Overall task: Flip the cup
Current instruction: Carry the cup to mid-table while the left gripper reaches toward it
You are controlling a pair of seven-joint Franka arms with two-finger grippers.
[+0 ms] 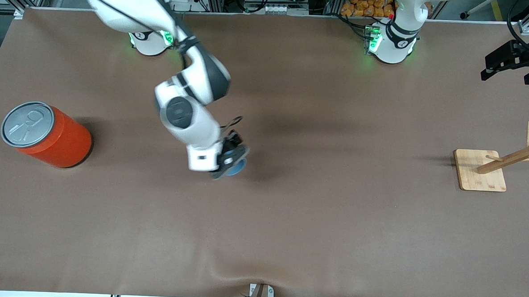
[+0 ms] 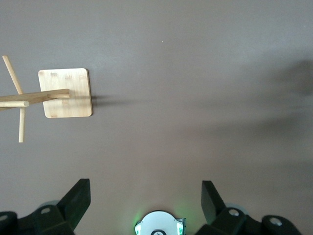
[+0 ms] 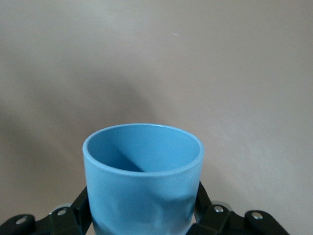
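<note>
The right arm reaches down from the upper left of the front view to the middle of the brown table [image 1: 315, 222], and its right gripper [image 1: 232, 158] is clamped on the cup [image 1: 238, 167], a small light-blue one. Only a sliver of blue shows under the black fingers in that view, just left of centre. In the right wrist view the cup [image 3: 143, 176] fills the lower middle of the frame, its open mouth facing toward the camera and the darker blue inside showing, with a finger [image 3: 80, 208] pressed against each side of its wall.

The left arm waits at the upper right, and its left gripper [image 2: 145, 205] hangs with its fingers spread wide apart over bare table.

An orange can [image 1: 46, 134] with a grey lid stands at the left edge of the front view. A wooden rack [image 1: 496, 165] on a square base sits at the right edge.
</note>
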